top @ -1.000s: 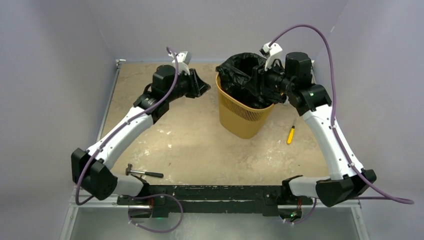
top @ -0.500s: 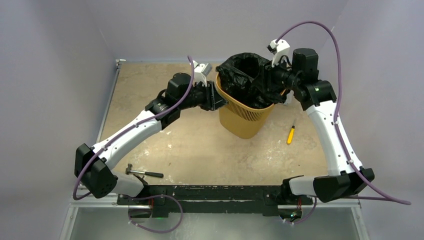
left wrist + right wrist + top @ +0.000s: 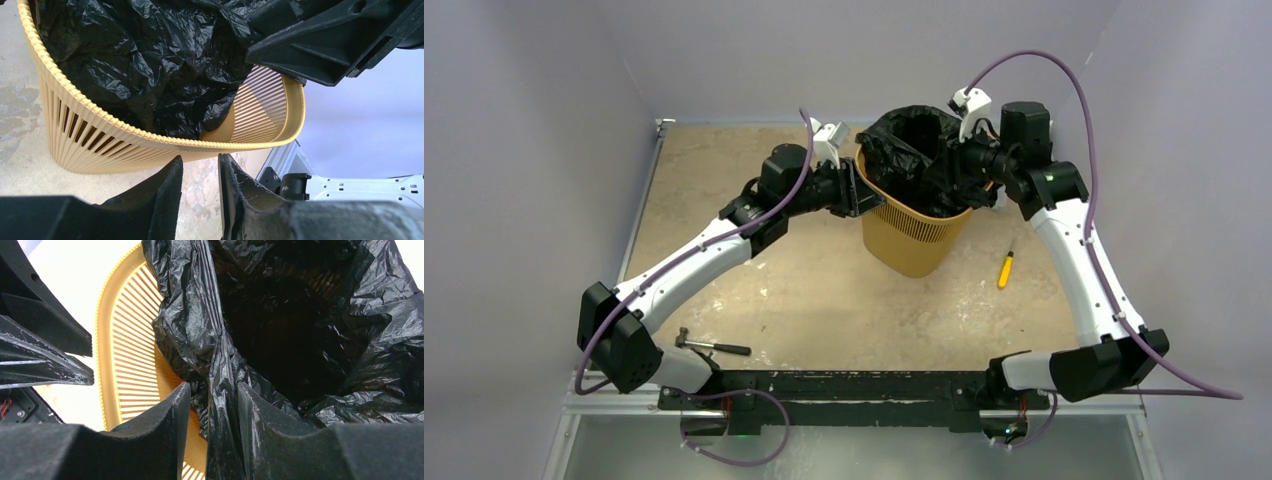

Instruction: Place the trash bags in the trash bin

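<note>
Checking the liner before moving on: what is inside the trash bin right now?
The black trash bag fills the trash bin, its wrinkled film spilling over the rim, except one bare corner of slatted wall. The bag hides the bin's floor, and its own depths are too dark to see.

A hammer with a black handle lies flat on the table near the front left edge, head pointing left. A screwdriver with a yellow handle lies on the right side of the table, angled slightly from upright in the overhead view. The 2 tools are well apart. The tabletop is beige and mottled.
</note>
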Controlling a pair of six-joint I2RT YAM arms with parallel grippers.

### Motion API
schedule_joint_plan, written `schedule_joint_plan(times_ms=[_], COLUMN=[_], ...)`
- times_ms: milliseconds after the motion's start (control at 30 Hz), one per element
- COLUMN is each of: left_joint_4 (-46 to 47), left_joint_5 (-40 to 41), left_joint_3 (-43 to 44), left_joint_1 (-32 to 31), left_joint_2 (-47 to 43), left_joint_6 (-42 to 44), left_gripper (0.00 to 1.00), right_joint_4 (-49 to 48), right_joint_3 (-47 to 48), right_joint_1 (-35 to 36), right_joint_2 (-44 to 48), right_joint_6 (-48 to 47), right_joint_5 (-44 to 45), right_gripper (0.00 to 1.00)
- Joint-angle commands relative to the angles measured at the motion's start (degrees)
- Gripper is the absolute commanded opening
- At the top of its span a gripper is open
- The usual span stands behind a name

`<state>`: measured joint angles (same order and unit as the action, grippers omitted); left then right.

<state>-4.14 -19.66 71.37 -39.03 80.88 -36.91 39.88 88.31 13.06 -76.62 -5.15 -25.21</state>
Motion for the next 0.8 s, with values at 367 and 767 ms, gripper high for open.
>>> schedule_joint_plan(times_ms=[367, 767], left_joint_4=[6.5, 11.08], left_joint_5=[-1.09, 1.09], left_joint_3=[-0.04, -1.06], left_joint_1=[-0.17, -0.17], left_joint_2=[1.65, 3.59], left_joint_6=[-2.0, -4.62], left_gripper=[0.33, 0.35], right_joint_4=[-2.01, -0.99], right_joint_3=[-5.22, -13.79], right_joint_1=[-0.05, 1.16], right_joint_2=[8.74, 12.85], right_joint_6=[-0.69, -1.09], right_joint_5=[-3.81, -13.4], right_gripper=[0.0, 0.0])
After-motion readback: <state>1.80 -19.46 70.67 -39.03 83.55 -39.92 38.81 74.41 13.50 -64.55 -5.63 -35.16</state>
